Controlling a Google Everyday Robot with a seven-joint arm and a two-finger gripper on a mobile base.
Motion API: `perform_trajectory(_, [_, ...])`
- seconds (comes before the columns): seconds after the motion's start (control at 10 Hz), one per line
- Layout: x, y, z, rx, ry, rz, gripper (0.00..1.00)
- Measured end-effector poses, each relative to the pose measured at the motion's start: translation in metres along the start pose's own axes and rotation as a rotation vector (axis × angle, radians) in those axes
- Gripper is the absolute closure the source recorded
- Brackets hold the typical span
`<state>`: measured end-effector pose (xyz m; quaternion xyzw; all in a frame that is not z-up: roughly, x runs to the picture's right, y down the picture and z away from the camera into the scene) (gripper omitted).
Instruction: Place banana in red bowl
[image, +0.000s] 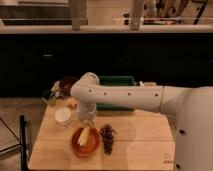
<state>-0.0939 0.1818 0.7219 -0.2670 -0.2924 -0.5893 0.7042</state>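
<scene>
The orange-red bowl (85, 144) sits on the wooden table near its front left. The pale yellow banana (84, 135) lies inside the bowl, leaning from its middle toward the far rim. My gripper (86, 121) hangs from the white arm just above the bowl's far edge, right over the banana's upper end.
A dark purple grape bunch (107, 137) lies right of the bowl. A white cup (62, 115) stands to its left. A maroon-brown bowl (67, 84) and a green tray (117, 90) sit at the back. The wooden table (142, 142) extends to the right.
</scene>
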Motion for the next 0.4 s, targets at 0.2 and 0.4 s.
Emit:
perform_trajectory(0.2, [0.0000, 0.0013, -0.0005, -0.005, -0.005, 0.000, 0.20])
perform_trajectory(0.4, [-0.0001, 0.0018, -0.0009, -0.008, -0.007, -0.004, 0.20])
